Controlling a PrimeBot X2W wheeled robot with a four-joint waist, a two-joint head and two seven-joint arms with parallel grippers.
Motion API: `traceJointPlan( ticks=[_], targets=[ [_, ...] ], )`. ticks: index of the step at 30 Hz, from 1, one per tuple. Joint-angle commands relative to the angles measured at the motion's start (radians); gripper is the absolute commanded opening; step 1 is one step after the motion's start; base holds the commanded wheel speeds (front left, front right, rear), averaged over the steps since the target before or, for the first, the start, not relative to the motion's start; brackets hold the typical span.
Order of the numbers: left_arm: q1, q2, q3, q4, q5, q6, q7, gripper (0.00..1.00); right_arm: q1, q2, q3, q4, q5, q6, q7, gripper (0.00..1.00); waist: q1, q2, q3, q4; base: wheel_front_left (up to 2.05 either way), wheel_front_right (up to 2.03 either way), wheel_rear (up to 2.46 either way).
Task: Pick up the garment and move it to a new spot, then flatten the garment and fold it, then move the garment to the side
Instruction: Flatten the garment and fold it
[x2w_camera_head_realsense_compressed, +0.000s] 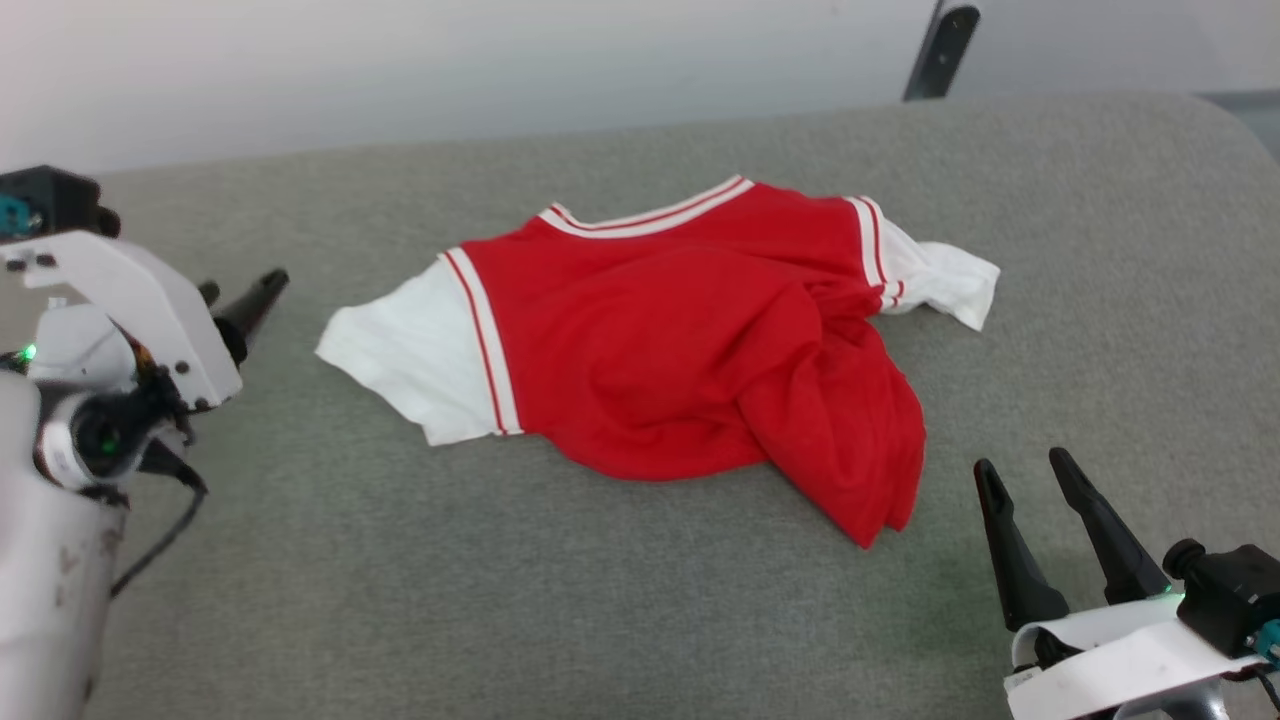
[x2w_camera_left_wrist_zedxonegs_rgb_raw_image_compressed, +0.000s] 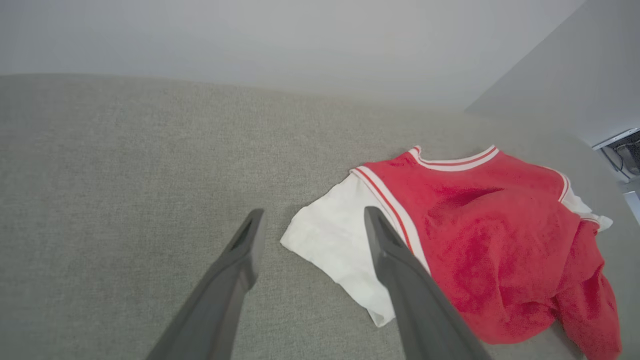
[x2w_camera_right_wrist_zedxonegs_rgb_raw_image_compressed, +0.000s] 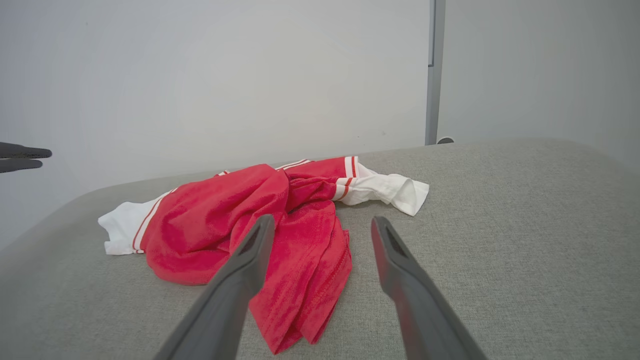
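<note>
The garment (x2w_camera_head_realsense_compressed: 680, 340) lies crumpled on the grey padded surface (x2w_camera_head_realsense_compressed: 500, 600), back side up, with no lettering showing. Its red body is bunched toward the right, and a folded flap trails toward the near edge. One white sleeve (x2w_camera_head_realsense_compressed: 405, 360) spreads flat at the left; the other (x2w_camera_head_realsense_compressed: 945, 280) is twisted at the right. My left gripper (x2w_camera_head_realsense_compressed: 242, 288) hovers open to the left of the flat sleeve. In the left wrist view, my left gripper (x2w_camera_left_wrist_zedxonegs_rgb_raw_image_compressed: 314, 214) frames that sleeve (x2w_camera_left_wrist_zedxonegs_rgb_raw_image_compressed: 335, 240). My right gripper (x2w_camera_head_realsense_compressed: 1022, 462) stands open just right of the red flap, apart from it, and in the right wrist view my right gripper (x2w_camera_right_wrist_zedxonegs_rgb_raw_image_compressed: 322, 220) sits short of the garment (x2w_camera_right_wrist_zedxonegs_rgb_raw_image_compressed: 210, 220).
A pale wall runs behind the surface. A dark post (x2w_camera_head_realsense_compressed: 940, 50) rises past the far right edge, and a grey upright pole (x2w_camera_right_wrist_zedxonegs_rgb_raw_image_compressed: 434, 70) stands there in the right wrist view. Bare grey surface lies on all sides of the garment.
</note>
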Motion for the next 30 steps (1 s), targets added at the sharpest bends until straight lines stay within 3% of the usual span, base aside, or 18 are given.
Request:
traceJointPlan(
  ticks=[1, 3, 8, 11, 22, 30],
  targets=[
    [-0.024, -0.002, -0.012, 0.028, -0.006, -0.002, 0.035, 1.00, -0.012, 0.005, 0.004, 0.001, 0.001, -0.001, -0.009, 1.00, 0.0000, 0.0000, 0.046, -0.041, 0.00, 0.00, 0.00],
    [-0.069, 0.019, -0.030, 0.094, -0.007, 0.000, 0.116, 1.00, -0.026, 0.009, 0.011, 0.004, -0.003, -0.001, -0.015, 1.00, 0.0000, 0.0000, 0.069, -0.054, 0.00, 0.00, 0.00],
    [-0.146, 0.007, -0.033, 0.215, -0.067, 0.020, 0.288, 1.00, -0.048, 0.019, 0.020, 0.013, -0.011, -0.001, -0.028, 1.00, 0.0000, 0.0000, 0.112, -0.078, 0.00, 0.00, 0.00],
    [-0.173, 0.004, -0.023, 0.245, -0.081, 0.029, 0.298, 1.00, -0.057, 0.020, 0.022, 0.019, -0.013, -0.001, -0.034, 1.00, 0.0000, 0.0000, 0.131, -0.087, 0.00, 0.00, 0.00],
    [-0.272, 0.043, -0.091, 0.323, 0.028, -0.023, 0.188, 1.00, -0.109, 0.025, 0.042, 0.023, -0.024, -0.001, -0.044, 1.00, 0.0000, 0.0000, 0.208, -0.111, 0.00, 0.00, 0.00],
    [-0.278, 0.003, -0.107, 0.407, -0.024, -0.055, 0.267, 1.00, -0.111, 0.035, 0.040, 0.033, -0.028, -0.001, -0.051, 1.00, 0.0000, 0.0000, 0.230, -0.119, 0.00, 0.00, 0.00]
  ],
)
